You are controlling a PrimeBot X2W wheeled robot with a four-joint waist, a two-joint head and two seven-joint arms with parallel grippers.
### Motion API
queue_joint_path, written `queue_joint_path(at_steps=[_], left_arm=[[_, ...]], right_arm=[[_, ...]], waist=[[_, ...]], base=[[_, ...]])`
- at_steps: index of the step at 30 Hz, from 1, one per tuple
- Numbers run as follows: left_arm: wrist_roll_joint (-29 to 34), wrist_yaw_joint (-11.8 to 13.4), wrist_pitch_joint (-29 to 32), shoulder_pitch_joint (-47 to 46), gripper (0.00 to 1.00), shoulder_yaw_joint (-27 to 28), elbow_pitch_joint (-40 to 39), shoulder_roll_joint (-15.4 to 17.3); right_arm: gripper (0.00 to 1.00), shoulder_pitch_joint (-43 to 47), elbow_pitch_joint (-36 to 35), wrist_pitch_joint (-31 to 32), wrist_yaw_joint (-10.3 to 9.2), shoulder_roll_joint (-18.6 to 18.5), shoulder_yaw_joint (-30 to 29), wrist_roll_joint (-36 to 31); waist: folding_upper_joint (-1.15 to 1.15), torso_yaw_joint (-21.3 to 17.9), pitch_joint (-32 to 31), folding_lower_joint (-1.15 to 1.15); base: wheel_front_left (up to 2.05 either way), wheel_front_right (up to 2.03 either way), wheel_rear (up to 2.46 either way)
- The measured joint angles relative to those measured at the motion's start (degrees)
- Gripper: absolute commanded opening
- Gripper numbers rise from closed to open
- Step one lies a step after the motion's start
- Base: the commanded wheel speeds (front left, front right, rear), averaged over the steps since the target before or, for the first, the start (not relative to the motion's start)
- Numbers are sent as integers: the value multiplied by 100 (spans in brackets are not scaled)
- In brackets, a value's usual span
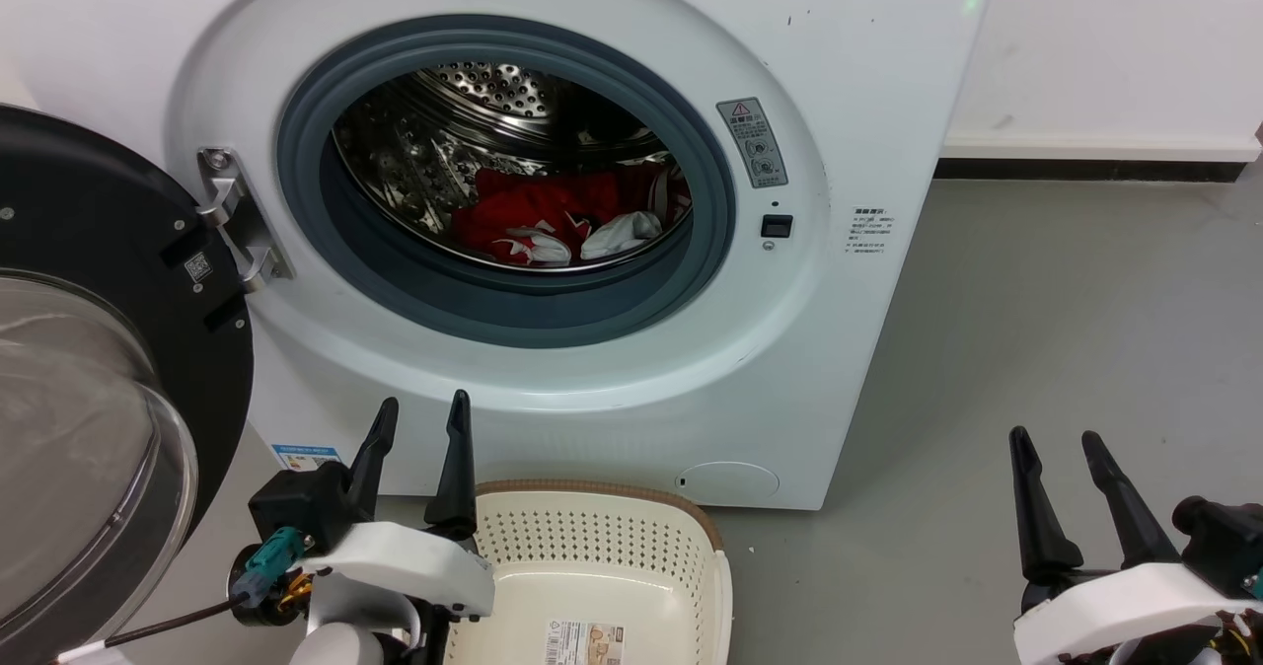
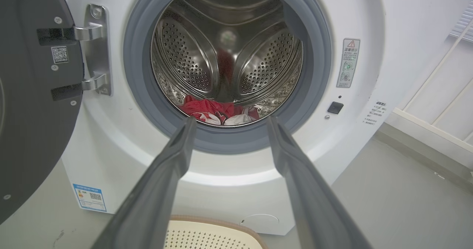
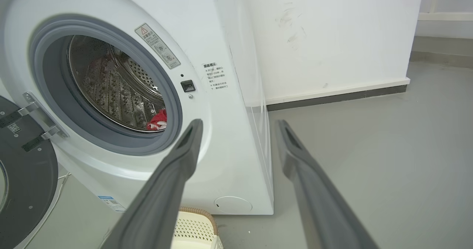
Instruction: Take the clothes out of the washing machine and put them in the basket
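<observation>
Because the clothes (image 1: 562,216) are soft fabric, they are judged to be light and limp. They can be expected to sag and trail when lifted, and a loose end may catch on the seal (image 1: 513,320). A hold is best taken on a raised fold near the front of the heap, where the cloth bunches. A deep pinch is advised, so that more than one layer is gathered.

The bundle is seen as bright red with white parts, and two white lumps lie at its front edge. It is crumpled low in the drum (image 1: 474,103), slightly right of centre, behind the grey-blue seal, and nothing of it hangs over that seal.

The washer (image 1: 839,349) is white, and its door (image 1: 99,300) is swung wide to the left. The basket (image 1: 553,586) is set on the floor (image 1: 1036,300) just before the washer, below the porthole, with a label (image 1: 584,640) showing on its bottom.

The left gripper (image 1: 423,401) is held over the basket's left rim, its fingers parted, empty and pointed at the porthole. The right gripper (image 1: 1054,436) is held well off to the right over the floor, likewise spread and holding nothing.
</observation>
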Motion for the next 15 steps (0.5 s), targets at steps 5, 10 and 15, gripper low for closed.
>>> queue_joint_path(at_steps=[5, 10, 15], left_arm=[[394, 57, -81, -95, 100, -80, 21, 5], [653, 108, -153, -94, 100, -141, 54, 14], [893, 156, -220, -97, 100, -171, 96, 43]], right_arm=[[100, 32, -76, 15, 0, 0, -9, -383], [100, 53, -111, 23, 0, 0, -21, -631], [100, 69, -130, 30, 0, 0, -42, -882]], waist=[[0, 46, -3, 0], [0, 53, -21, 0], [0, 51, -18, 0]], base=[[0, 0, 0], [0, 0, 0], [0, 0, 0]])
